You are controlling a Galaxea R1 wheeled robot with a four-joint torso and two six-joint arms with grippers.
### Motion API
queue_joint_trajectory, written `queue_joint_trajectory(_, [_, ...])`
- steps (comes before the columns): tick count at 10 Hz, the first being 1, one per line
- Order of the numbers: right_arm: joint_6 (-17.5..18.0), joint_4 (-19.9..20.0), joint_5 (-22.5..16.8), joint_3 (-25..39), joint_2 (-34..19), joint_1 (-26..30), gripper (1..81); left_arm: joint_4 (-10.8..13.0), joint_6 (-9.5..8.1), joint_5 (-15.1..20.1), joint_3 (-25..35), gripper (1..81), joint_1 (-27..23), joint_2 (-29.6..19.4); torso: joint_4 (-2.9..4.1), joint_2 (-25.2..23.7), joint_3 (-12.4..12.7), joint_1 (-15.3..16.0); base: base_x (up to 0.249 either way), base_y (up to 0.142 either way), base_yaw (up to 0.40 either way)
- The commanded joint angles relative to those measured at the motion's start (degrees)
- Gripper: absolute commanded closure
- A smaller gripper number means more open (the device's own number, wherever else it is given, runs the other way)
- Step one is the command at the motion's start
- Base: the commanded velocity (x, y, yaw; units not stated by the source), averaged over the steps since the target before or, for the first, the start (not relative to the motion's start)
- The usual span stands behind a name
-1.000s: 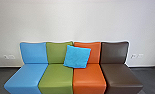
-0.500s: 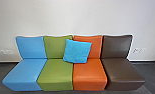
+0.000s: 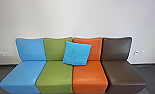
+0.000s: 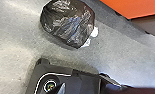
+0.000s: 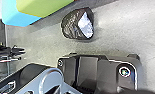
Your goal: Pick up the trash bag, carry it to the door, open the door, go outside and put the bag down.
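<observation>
Head cam sits high on me, looks fwd & down, approx. square-on to the sofa (image 3: 54,72), wall (image 3: 75,18) behind. L wrist cam looks steeply down at the floor (image 4: 13,47), w/ my dark base plate (image 4: 68,80) close & the trash bag (image 4: 68,25) beyond, larger than in R wrist view. R wrist cam also faces down, my jointed bar (image 5: 51,80) v. near the lens. Both wrist views share bag, floor & plate. Head & L share orange seat (image 3: 89,76); head & R share blue seat (image 3: 21,75) & green seat (image 3: 55,75).
</observation>
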Motion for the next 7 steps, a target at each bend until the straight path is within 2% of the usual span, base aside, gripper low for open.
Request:
queue_joint_trajectory(1, [0.42,1.41,-3.35,1.33,-3.54,3.14,1.0,-0.80,0.05,3.80,0.53,1.0,-5.35,-1.56,0.00,-5.53,0.00,3.56,0.000,0.000,0.000])
queue_joint_trajectory(3, [0.86,1.32,-3.35,1.24,-3.72,3.32,1.0,-0.72,0.05,3.88,0.44,1.0,-6.32,-1.12,0.00,-9.49,0.00,6.03,0.000,0.000,0.000])
queue_joint_trajectory(5, [0.86,1.15,-3.35,1.77,-3.81,3.75,1.0,-0.97,0.05,3.97,-0.87,1.0,-6.93,-0.86,0.00,-13.07,-5.42,8.30,0.000,0.000,0.000])
queue_joint_trajectory(7, [0.86,1.23,-3.43,1.86,-3.63,4.36,1.0,-1.15,0.05,6.25,-1.31,1.0,-7.73,-0.77,0.00,-16.31,-7.25,10.32,0.000,0.000,0.000])
